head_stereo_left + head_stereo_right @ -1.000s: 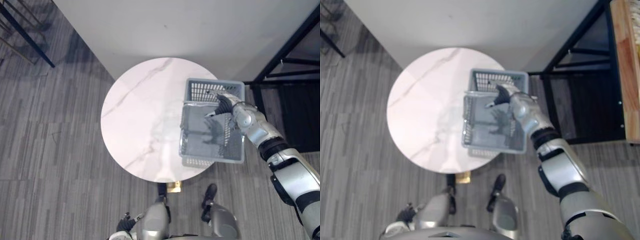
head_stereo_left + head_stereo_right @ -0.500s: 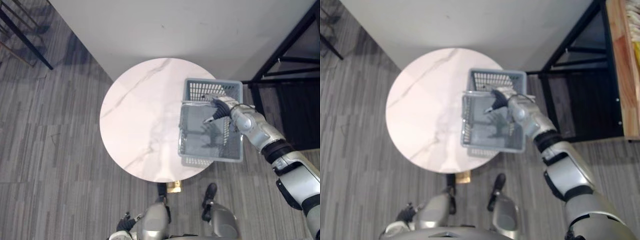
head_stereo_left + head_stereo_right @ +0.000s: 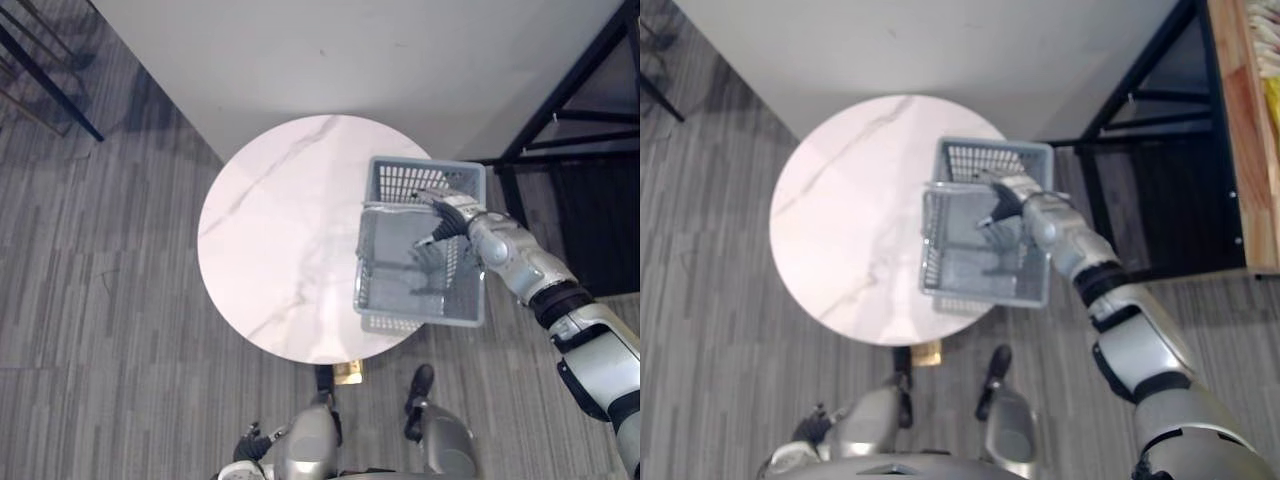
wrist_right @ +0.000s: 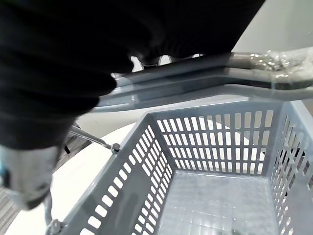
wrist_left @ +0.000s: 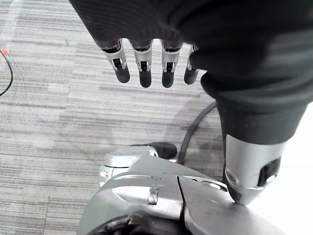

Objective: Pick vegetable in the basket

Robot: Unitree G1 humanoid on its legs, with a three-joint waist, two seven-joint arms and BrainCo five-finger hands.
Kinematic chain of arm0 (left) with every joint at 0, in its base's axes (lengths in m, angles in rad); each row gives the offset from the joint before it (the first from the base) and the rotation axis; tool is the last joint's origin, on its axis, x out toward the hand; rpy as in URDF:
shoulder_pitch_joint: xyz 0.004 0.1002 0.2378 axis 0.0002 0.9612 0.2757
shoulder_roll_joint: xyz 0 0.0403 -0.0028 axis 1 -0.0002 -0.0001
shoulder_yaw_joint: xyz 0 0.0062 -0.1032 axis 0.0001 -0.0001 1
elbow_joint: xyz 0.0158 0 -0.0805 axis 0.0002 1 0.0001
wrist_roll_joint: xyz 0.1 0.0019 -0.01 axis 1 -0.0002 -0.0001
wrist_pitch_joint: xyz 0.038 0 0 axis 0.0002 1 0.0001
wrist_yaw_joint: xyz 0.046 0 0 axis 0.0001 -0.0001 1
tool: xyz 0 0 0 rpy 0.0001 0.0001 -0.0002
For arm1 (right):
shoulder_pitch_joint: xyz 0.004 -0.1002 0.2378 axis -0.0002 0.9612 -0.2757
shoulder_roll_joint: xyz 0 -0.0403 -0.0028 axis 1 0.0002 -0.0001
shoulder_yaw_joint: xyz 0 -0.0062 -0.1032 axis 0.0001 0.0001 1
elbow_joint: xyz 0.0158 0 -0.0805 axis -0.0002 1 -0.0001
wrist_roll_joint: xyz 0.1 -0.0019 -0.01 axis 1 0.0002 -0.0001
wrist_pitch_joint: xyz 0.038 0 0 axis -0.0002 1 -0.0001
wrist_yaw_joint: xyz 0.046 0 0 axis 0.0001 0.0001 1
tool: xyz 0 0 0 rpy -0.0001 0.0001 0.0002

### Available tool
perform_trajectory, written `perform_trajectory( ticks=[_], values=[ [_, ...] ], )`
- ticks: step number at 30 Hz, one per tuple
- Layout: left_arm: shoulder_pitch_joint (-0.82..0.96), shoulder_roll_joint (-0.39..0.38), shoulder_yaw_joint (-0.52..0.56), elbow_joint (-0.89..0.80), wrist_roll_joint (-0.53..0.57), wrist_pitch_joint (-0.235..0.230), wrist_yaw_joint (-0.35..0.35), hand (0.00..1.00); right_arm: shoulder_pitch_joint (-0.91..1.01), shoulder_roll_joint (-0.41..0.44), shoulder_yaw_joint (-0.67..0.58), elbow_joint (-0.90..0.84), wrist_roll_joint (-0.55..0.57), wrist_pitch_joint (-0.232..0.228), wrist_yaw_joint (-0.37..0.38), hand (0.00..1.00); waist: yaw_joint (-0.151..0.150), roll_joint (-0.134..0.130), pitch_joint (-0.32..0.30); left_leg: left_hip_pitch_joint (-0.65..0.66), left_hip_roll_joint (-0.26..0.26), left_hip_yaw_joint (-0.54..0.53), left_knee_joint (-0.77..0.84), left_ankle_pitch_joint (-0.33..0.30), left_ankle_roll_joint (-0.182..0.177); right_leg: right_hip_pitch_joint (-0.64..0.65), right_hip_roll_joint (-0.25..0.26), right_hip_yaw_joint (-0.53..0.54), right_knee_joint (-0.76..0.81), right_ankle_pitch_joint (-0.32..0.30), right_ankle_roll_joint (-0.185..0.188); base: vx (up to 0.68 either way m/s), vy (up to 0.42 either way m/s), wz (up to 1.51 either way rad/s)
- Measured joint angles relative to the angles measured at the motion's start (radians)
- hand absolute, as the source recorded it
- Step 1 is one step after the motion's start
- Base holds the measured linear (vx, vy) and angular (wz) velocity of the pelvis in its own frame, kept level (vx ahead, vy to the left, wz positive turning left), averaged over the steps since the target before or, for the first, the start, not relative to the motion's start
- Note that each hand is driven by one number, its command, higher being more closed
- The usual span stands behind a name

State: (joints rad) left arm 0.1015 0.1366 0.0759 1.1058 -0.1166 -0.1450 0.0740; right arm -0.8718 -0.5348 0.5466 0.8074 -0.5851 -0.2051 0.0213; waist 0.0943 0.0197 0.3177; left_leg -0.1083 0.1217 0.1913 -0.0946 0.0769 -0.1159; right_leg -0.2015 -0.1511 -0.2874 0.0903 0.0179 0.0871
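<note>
Your grey plastic basket (image 3: 416,322) sits on the right side of the round white marble table (image 3: 270,250), its right wall overhanging the table edge. It has slotted walls all round. What you can see of its floor is bare grey plastic w/ the hand's shadow across it. The far end wall stands toward the pale wall (image 3: 400,60).

Your right hand (image 3: 452,213) is over the basket's far half, right at the handle (image 4: 205,73). In the right wrist view the handle bars run together just under the dark cover. One dark-tipped finger points down into the basket, and the hand is open at the handle, not clamped on it.

Your left hand (image 5: 142,29) hangs low beside the robot, well apart from table and basket. Fingers are straight and relaxed in a row, holding nothing, w/ grey striped floor (image 3: 100,300) past them.

Off to the right of the table there's a black metal frame (image 3: 560,100), and a wooden shelf (image 3: 1240,130) at the far right edge.
</note>
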Motion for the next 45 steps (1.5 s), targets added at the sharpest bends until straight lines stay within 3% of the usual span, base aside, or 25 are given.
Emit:
perform_trajectory(
  ticks=[2,3,10,21,27,32,35,41,45],
  values=[
    [-0.002,0.000,-0.004,0.000,0.000,-0.001,0.000,0.00,-0.009,0.000,-0.028,0.032,-0.004,-0.001,-0.017,0.00,-0.002,0.004,0.000,-0.013,-0.002,-0.008,0.000,0.005,0.002,-0.009,-0.002,-0.004,0.001,0.000,0.000,0.00,0.000,0.07],
    [-0.002,0.000,-0.013,0.002,0.000,-0.001,0.000,0.00,-0.010,0.000,-0.047,0.067,-0.005,0.004,-0.027,1.00,0.002,0.010,-0.001,-0.013,-0.003,-0.009,0.000,0.005,0.002,-0.010,-0.003,-0.004,0.002,0.000,0.000,0.01,0.000,0.06],
    [-0.002,-0.005,-0.044,0.007,-0.001,-0.006,0.000,0.00,-0.030,-0.005,-0.072,0.116,-0.009,0.006,-0.040,1.00,0.004,0.043,-0.002,-0.014,-0.005,-0.010,0.000,0.005,0.002,-0.010,-0.004,-0.004,0.002,0.000,0.000,0.00,0.000,0.00],
    [-0.002,-0.006,-0.060,0.010,-0.030,-0.005,0.000,0.00,-0.030,-0.005,-0.074,0.121,-0.044,0.005,-0.035,1.00,0.010,0.047,-0.003,-0.008,-0.005,-0.014,0.000,0.007,0.002,-0.002,-0.004,-0.007,0.000,0.000,0.000,0.00,0.000,0.00],
    [-0.002,-0.006,-0.059,0.010,-0.027,0.002,0.000,0.00,-0.010,-0.009,-0.004,0.055,-0.042,0.010,-0.003,1.00,0.012,0.047,-0.003,0.017,-0.005,-0.016,0.000,0.007,0.002,0.028,-0.005,-0.008,-0.004,0.000,0.000,0.00,0.000,0.00],
    [-0.001,-0.006,-0.046,0.016,-0.016,0.014,0.000,0.00,0.039,-0.017,0.101,-0.093,-0.033,0.007,0.058,1.00,0.010,0.039,-0.023,0.023,-0.004,-0.016,-0.001,0.007,0.002,0.033,-0.004,-0.007,-0.003,0.002,0.002,0.00,0.000,0.00],
    [0.005,-0.004,-0.019,0.033,0.006,0.025,0.000,0.00,0.100,-0.020,0.155,-0.210,-0.013,-0.007,0.105,1.00,0.004,0.019,-0.057,0.037,-0.003,-0.015,-0.001,0.007,0.002,0.051,-0.004,-0.007,-0.010,0.003,0.004,0.01,0.001,0.00],
    [0.020,0.015,-0.002,0.037,0.024,0.029,-0.002,0.00,0.208,-0.071,0.168,-0.385,0.087,-0.028,0.121,1.00,-0.009,-0.020,-0.111,0.060,-0.002,-0.010,-0.001,0.005,0.001,0.078,0.001,0.005,-0.026,0.010,0.011,-0.01,0.006,-0.02],
    [0.023,0.018,0.002,0.037,0.053,0.039,-0.005,0.00,0.300,-0.120,0.166,-0.459,0.117,-0.051,0.135,1.00,-0.012,-0.026,-0.128,0.073,0.001,-0.002,-0.001,0.005,0.002,0.091,0.006,0.020,-0.042,0.016,0.015,-0.03,0.006,-0.08]
  ],
)
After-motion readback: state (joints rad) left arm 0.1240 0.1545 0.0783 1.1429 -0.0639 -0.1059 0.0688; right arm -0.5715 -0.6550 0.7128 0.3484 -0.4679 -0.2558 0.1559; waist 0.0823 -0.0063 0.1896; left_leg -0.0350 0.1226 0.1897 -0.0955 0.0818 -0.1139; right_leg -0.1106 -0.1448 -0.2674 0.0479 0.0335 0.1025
